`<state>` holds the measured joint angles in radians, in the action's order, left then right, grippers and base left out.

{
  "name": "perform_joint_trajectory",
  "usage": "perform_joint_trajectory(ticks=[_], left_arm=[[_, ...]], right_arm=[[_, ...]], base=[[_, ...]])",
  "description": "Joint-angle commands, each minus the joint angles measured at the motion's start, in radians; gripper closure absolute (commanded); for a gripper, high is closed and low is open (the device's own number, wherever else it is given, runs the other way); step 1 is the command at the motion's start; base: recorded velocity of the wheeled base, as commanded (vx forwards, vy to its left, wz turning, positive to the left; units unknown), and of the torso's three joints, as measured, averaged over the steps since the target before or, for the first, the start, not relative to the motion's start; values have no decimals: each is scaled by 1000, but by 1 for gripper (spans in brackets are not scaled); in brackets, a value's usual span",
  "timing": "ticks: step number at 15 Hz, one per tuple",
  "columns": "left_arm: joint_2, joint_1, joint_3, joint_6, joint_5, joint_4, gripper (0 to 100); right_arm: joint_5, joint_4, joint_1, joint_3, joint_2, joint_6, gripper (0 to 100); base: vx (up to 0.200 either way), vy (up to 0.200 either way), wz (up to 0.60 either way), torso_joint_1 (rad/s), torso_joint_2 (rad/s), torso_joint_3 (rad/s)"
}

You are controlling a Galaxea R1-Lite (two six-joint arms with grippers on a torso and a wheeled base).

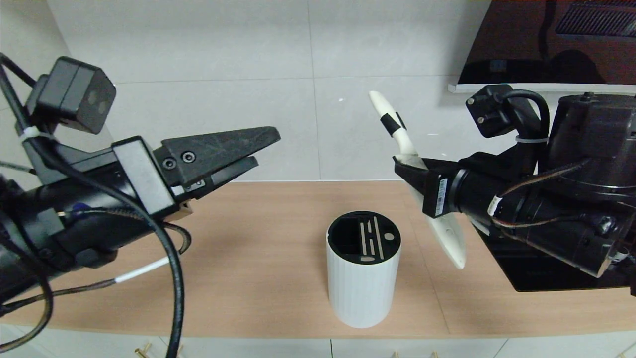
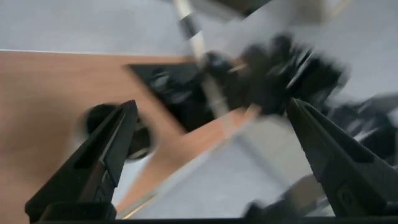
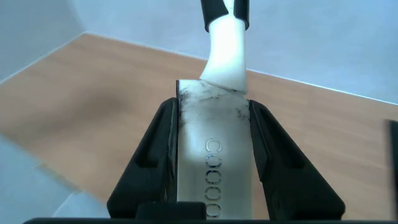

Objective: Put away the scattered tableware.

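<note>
One knife (image 1: pixel 449 241) is in hand: the right gripper (image 1: pixel 410 171) is clamped across its white blade near the handle, and in the right wrist view the two jaws press flat against the blade's sides (image 3: pixel 217 155). The knife hangs in the air at about 2 o'clock from the white holder (image 1: pixel 362 278), its handle pointing up toward 11 o'clock and its tip down toward 5 o'clock, clear of the wooden counter (image 1: pixel 248 258). The holder stands upright near the counter's front edge, with its black slotted top facing up.

The left gripper (image 1: pixel 266 148) sits at about 10 o'clock from the holder, jaws spread and empty.

The step looks like bringing the knife to the left gripper to hand it over. Next, the right arm would need to bring the handle to the left gripper, which would close on it. The right gripper would then let go, leaving the knife to the left gripper.
</note>
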<state>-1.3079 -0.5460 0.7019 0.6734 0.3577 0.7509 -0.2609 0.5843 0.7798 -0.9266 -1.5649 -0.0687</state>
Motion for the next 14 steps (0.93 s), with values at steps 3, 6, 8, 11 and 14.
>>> perform_joint_trajectory(ticks=[3, 6, 8, 11, 14], left_arm=[[-145, -19, -7, 64, -5, 105, 0], [-200, -29, -1, 77, -34, 136, 0], [-234, -46, 4, 106, -86, 194, 0], [-254, -51, 4, 107, -108, 219, 0], [-255, -75, 7, 107, -114, 219, 0]], right_arm=[[-26, 17, 104, 0, -40, -16, 100], [-32, 49, 150, -5, -75, -51, 100], [-32, 69, 180, -1, -81, -60, 100], [-32, 75, 219, 2, -83, -79, 100], [-32, 77, 250, 6, -80, -83, 100]], base=[[0, 0, 0, 0, 0, 0], [0, 0, 0, 0, 0, 0], [0, 0, 0, 0, 0, 0], [0, 0, 0, 0, 0, 0], [0, 0, 0, 0, 0, 0]])
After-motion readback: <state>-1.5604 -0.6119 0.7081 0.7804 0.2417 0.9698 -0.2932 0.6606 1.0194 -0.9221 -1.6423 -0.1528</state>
